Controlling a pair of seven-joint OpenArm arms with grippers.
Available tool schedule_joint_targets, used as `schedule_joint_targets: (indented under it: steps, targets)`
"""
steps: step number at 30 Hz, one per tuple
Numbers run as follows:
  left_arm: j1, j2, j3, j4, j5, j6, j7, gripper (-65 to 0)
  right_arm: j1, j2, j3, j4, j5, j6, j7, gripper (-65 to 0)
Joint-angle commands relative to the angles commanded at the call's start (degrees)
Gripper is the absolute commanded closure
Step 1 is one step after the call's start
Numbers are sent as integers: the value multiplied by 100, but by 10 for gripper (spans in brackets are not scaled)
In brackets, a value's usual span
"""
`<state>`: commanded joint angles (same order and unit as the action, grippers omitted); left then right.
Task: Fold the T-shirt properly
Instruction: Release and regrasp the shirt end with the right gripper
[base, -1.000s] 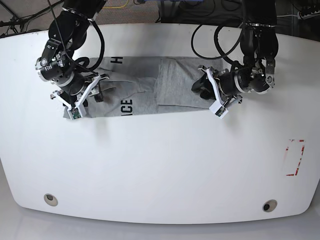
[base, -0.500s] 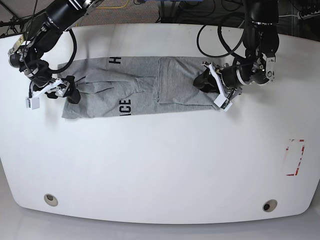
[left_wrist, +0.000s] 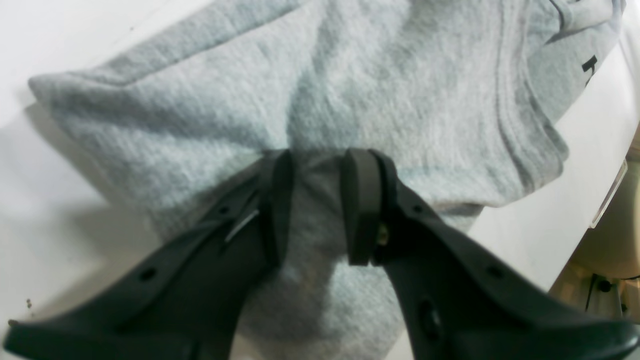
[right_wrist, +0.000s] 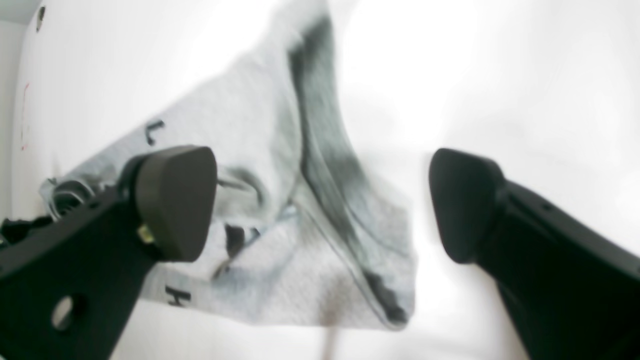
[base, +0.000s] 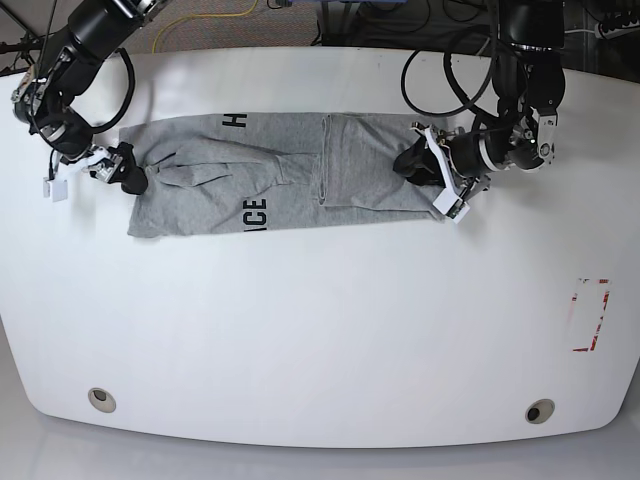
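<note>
The heather-grey T-shirt (base: 280, 170) lies stretched out in a long band across the far half of the white table (base: 320, 330), dark letters showing on its left part. My left gripper (base: 412, 160) sits at the shirt's right end. In the left wrist view, this left gripper (left_wrist: 317, 200) is shut on a pinched fold of the T-shirt (left_wrist: 350, 75). At the shirt's left end, my right gripper (base: 128, 172) stands open. In the right wrist view, the right gripper (right_wrist: 320, 200) has its fingers wide apart, the T-shirt (right_wrist: 260, 130) blurred beyond them with nothing gripped.
A red-marked rectangle (base: 590, 315) is on the table at the right. Two round fittings (base: 100, 399) (base: 540, 411) sit near the front edge. Cables hang behind the table's far edge.
My right gripper let go of the shirt's left part and moved left and back to its end. The shirt still lies about as long and flat as before. The left gripper kept its hold, shifting slightly right.
</note>
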<state>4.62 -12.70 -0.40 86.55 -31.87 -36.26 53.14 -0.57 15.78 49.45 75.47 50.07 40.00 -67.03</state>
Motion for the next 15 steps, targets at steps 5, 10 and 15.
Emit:
schedule_joint_targets:
  steps: [5,10,15]
  targets:
    - [9,0,0,0,0,0,0,-165,-176,-35,-475,18,9,0,273,-650]
    - [9,0,0,-9,0,0,0,-165,-229,-229,-782,18,9,0,290,-650]
    - [9,0,0,-9,0,0,0,-165,-229,-343,-932,26,0,0,308,-593]
